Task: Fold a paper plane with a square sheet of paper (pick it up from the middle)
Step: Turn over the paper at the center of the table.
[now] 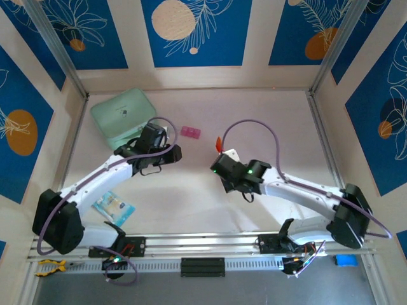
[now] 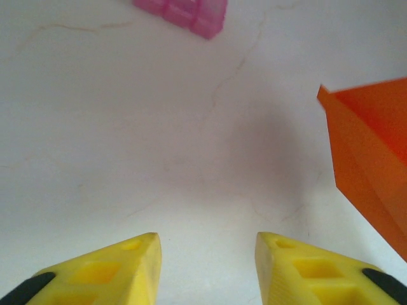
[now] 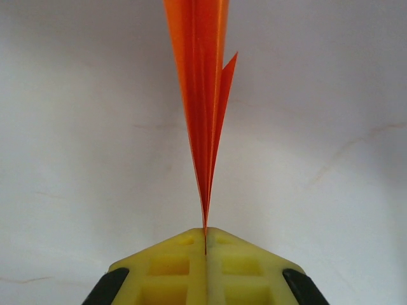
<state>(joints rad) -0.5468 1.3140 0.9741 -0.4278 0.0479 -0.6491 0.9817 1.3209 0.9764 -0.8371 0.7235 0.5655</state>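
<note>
The square sheet of paper is folded into a narrow bright orange paper plane [image 3: 203, 95] of several layers. My right gripper [image 3: 205, 232] is shut on its lower edge and holds it upright above the table. From above, a small orange tip of the paper plane [image 1: 219, 143] sticks out past the right gripper [image 1: 220, 156] at mid-table. In the left wrist view the paper plane [image 2: 372, 159] shows as an orange folded corner at the right, apart from my left gripper [image 2: 208, 238]. That gripper is open with bare table between its yellow fingers. The left gripper [image 1: 173, 152] hangs left of the plane.
A small pink block [image 1: 190, 132] lies on the table behind and between the two grippers, and it shows as the pink block [image 2: 184, 13] in the left wrist view. A mint-green case [image 1: 124, 116] sits at the back left. A blue packet [image 1: 114, 206] lies near the left arm's base.
</note>
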